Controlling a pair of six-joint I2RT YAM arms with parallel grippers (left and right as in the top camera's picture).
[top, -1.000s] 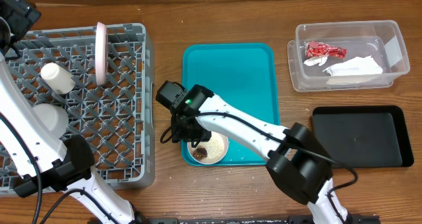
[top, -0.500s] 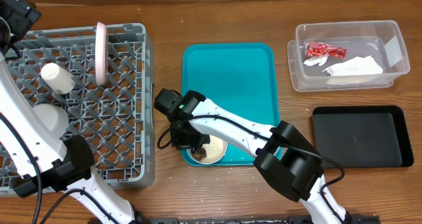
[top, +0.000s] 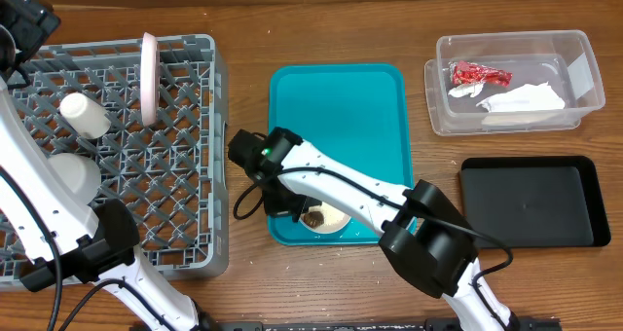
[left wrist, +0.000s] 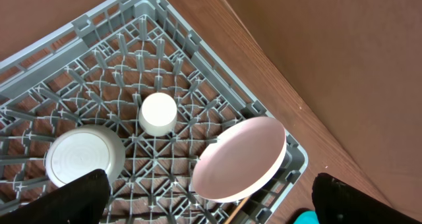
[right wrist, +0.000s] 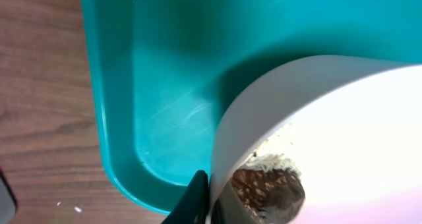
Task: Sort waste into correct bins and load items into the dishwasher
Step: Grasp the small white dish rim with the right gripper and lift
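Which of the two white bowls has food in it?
The bowl on the teal tray, its rim pinched by the right gripper: it holds rice and a brown scrap. The other bowl sits upside down in the grey rack.

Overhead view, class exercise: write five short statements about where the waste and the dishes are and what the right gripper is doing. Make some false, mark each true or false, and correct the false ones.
1. The red wrapper lies in the clear tub. True.
2. The napkin lies in the black tray. False: the napkin lies in the clear tub, and nothing shows in the black tray.
3. The right gripper is shut on the rim of the bowl on the teal tray. True.
4. That bowl is empty. False: it holds rice grains and a brown scrap.
5. The plate lies flat in the dish rack. False: the plate stands on edge.
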